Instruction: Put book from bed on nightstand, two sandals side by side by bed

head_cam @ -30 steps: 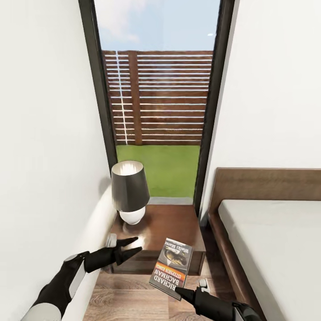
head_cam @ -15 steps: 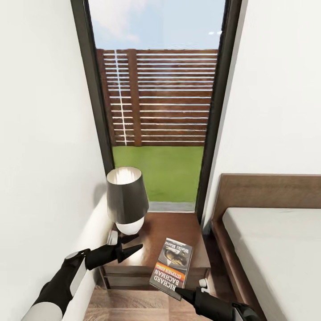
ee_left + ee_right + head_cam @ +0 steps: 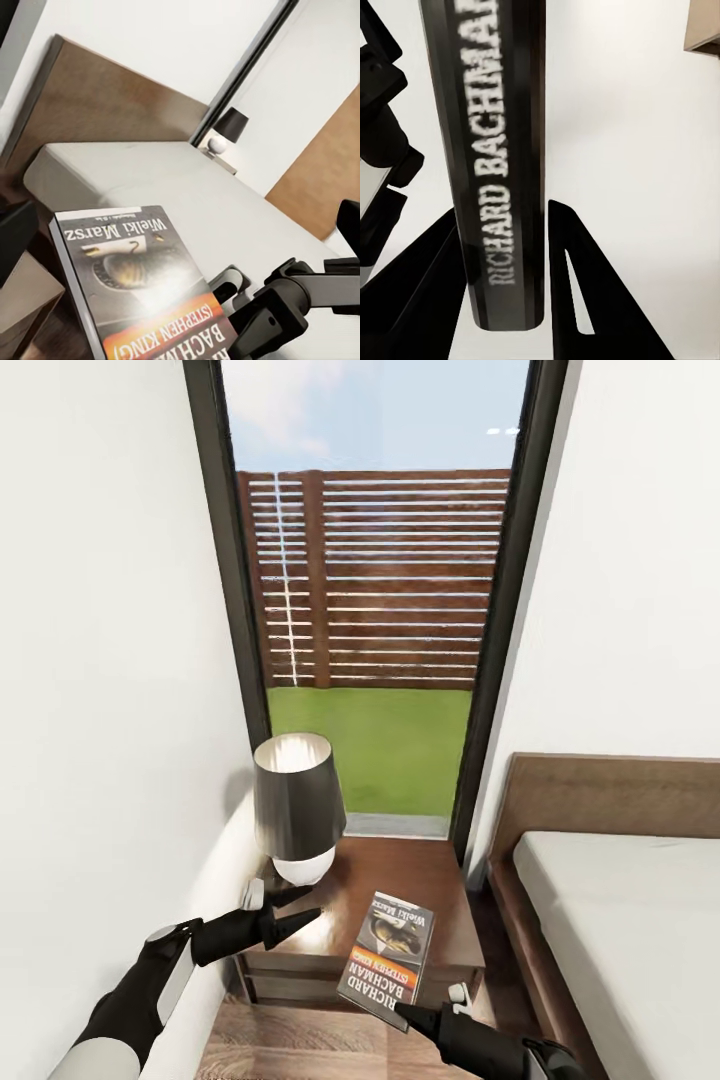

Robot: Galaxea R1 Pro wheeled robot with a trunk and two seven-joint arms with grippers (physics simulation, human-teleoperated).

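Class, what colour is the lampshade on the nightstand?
Dark grey lampshade, pale inside; clearest in the head view.

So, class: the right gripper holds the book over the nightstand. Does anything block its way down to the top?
Nothing visible does. The book hangs above bare wood on the nightstand; the lamp stands off to its far left corner.

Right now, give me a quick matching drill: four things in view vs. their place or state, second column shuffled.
Column 1:
1. book
2. lamp
3. left gripper
4. bed

Column 2:
A. open, holding nothing, near the lamp base
B. right of the nightstand
C. pinched at its near edge by the right gripper
D. standing on the nightstand's far left corner

Pairs: 1-C, 2-D, 3-A, 4-B
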